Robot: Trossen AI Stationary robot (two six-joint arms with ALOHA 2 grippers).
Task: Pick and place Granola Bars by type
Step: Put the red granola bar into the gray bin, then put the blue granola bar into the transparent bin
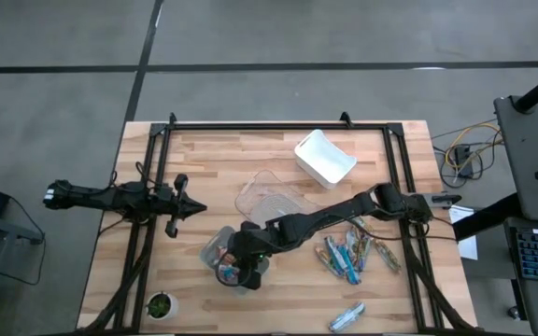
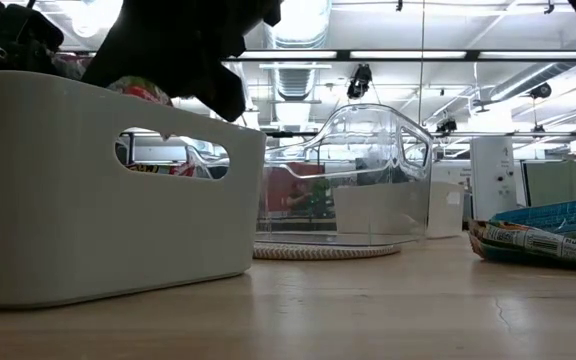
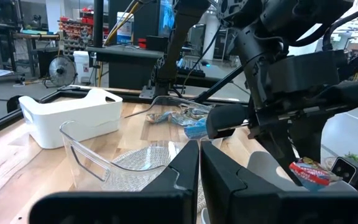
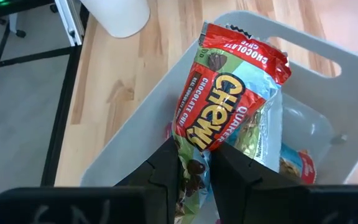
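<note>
My right gripper (image 4: 194, 160) reaches across the table and is shut on a red granola bar (image 4: 229, 99) over a pale grey bin (image 1: 215, 250) near the table's near edge. That bin (image 4: 135, 134) has other wrapped bars (image 4: 297, 165) in it. The low view shows the red bar (image 2: 143, 92) just above the bin's rim (image 2: 108, 85). A pile of blue and greenish-brown bars (image 1: 348, 254) lies on the table to the right of the bin, and one bar (image 1: 348, 317) lies alone by the near edge. My left gripper (image 1: 192, 210) waits shut at the table's left, touching nothing. My right gripper pinches the red bar between its two fingers (image 4: 166, 168) at one end of the wrapper (image 4: 197, 146). The fingers come from above, pointing down, along the bar's length. The bar is lifted clear and hangs past the fingertips over the bin's opening.
A clear plastic bin (image 1: 269, 201) stands at the table's middle, and a white bin (image 1: 325, 157) sits tilted toward the far right. A small green object (image 1: 160, 305) stands at the near left corner. Black rails (image 1: 148, 187) frame the table's edges.
</note>
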